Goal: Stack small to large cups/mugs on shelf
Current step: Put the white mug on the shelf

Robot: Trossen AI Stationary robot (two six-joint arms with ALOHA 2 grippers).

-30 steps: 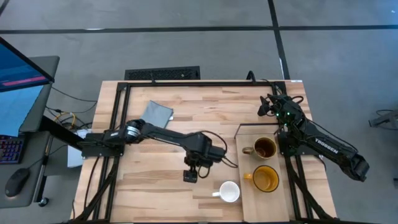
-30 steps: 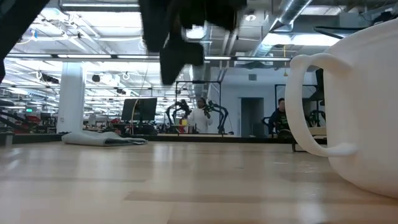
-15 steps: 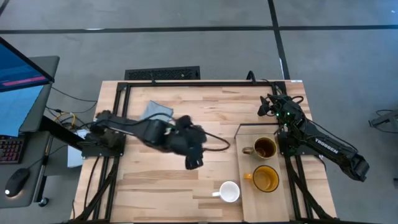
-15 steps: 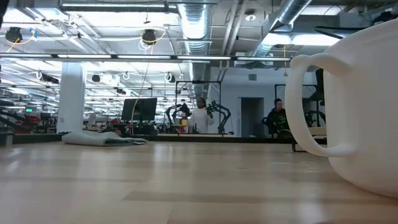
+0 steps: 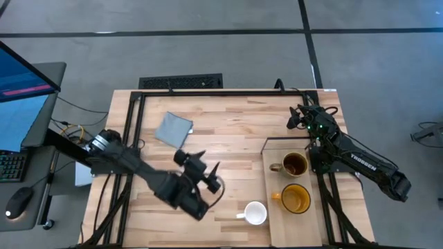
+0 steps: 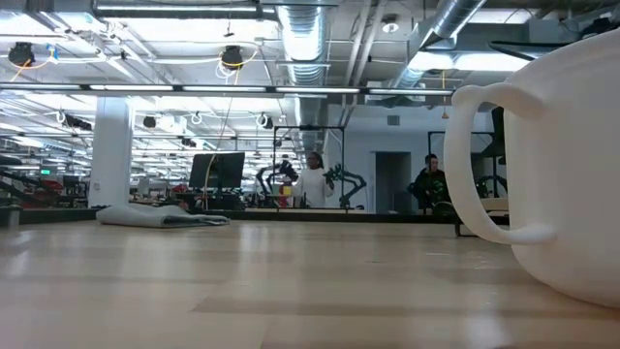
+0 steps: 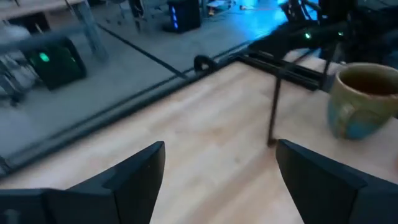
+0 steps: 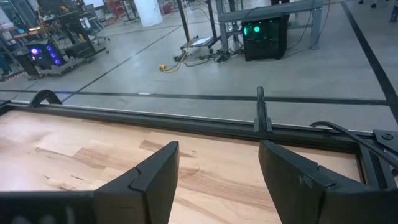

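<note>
The left end effector (image 5: 206, 174) is hovering in the lower middle of the high view with its two dark fingers (image 7: 134, 174) spread wide and gripping nothing; in its own wrist view only bare planks are showing between them. It is sitting to the left of the white mug (image 5: 255, 213) and apart from it. That mug is standing upright on the bench (image 5: 228, 128), just beside the left edge of the shelf (image 5: 273, 146), with its handle pointing toward the left of the frame. In the low view the same white mug is filling the right edge.

On the shelf, at the right of the high view, the dark brown mug (image 5: 294, 164) is standing above the yellow-orange mug (image 5: 295, 199), the two near each other with both handles pointing left. The left wrist view is catching one mug at its right edge, beside a thin dark upright.

The right end effector (image 5: 296, 116) is waiting at the upper right of the bench, above the shelf, its fingers (image 8: 155, 177) parted and holding nothing, facing the far rail of the bench.

A grey-blue cloth (image 5: 173, 128) is lying in the upper left part of the bench, well apart from the mugs. In the low view, two people are visible far off in the room behind.
</note>
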